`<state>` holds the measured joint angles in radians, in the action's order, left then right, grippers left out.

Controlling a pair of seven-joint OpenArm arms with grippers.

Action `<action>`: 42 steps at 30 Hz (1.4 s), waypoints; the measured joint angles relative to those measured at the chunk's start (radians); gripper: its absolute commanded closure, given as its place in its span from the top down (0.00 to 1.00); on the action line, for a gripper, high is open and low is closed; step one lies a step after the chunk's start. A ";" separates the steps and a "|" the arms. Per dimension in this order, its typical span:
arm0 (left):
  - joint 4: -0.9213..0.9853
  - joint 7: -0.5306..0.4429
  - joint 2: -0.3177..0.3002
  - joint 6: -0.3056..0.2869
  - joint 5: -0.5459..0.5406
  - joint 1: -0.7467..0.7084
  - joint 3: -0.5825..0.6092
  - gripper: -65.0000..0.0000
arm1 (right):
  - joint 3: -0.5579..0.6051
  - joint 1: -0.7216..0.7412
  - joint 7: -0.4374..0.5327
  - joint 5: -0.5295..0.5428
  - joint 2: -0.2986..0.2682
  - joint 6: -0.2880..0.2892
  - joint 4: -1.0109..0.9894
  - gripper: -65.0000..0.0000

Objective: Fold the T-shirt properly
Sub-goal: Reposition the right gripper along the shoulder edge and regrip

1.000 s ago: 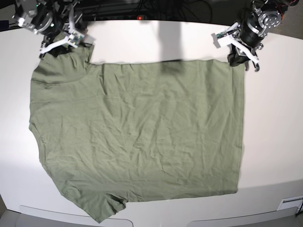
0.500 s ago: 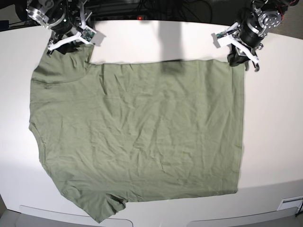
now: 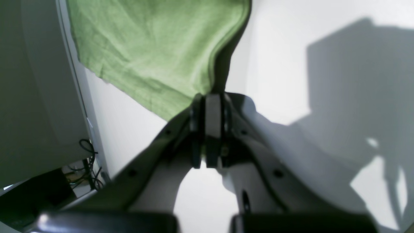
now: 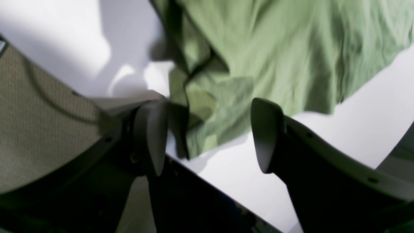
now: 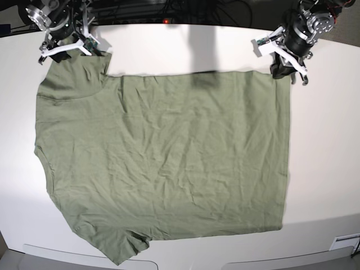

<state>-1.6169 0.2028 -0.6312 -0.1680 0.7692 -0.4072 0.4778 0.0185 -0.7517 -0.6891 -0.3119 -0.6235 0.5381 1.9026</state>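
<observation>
While your left claw (image 3: pixel 207 129) is pinched tight on a corner of the T-shirt (image 5: pixel 163 157), the cloth spreads flat on the table (image 5: pixel 326 146) away from its tips. Your right claw (image 4: pixel 207 136) gapes wide, with a rumpled sleeve edge just ahead between its fingers (image 4: pixel 152 136).

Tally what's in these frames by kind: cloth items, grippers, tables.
T-shirt: 1, green, spread flat
Grippers: 2, left gripper shut on the T-shirt's corner, right gripper open above a sleeve
Table: 1, white
Total: 4
</observation>
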 measured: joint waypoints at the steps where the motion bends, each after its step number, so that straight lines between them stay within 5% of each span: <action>1: 0.000 0.000 0.000 0.000 0.000 0.000 0.000 0.00 | -0.012 -0.005 0.000 0.002 0.000 0.000 -0.003 0.61; 11: 0.000 -0.001 0.000 0.000 0.000 0.000 0.000 0.00 | -0.069 -0.033 0.143 -0.022 -0.058 -0.008 -0.100 0.61; 18: 0.000 -0.001 0.000 0.000 0.000 0.000 0.000 0.00 | -0.069 -0.036 0.323 -0.185 -0.058 -0.008 -0.133 0.61; 22: 0.000 0.002 0.000 0.000 0.000 0.000 0.000 0.00 | -0.073 -0.030 0.389 -0.209 -0.065 0.098 -0.136 0.61; 24: 0.000 0.001 0.000 0.000 0.000 0.000 0.000 0.00 | -0.073 -0.030 0.388 -0.209 -0.066 0.102 -0.136 0.59; 27: 0.000 0.000 0.000 0.000 0.000 0.000 0.000 0.00 | -0.073 -0.030 0.382 -0.209 -0.066 0.106 -0.137 0.48; 33: 0.000 0.001 0.000 0.000 0.000 0.000 0.000 0.00 | -0.069 -0.036 0.375 -0.199 -0.058 0.124 -0.142 0.07; 42: 0.000 0.009 0.018 0.000 0.000 0.000 0.000 0.00 | -0.061 -0.039 0.387 -0.157 -0.055 -0.004 -0.148 0.00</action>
<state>-1.6169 0.2115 -0.6136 -0.1677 0.7696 -0.4068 0.4778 -0.0422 -0.7902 -0.3019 -0.4686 -0.6785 0.5343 1.7546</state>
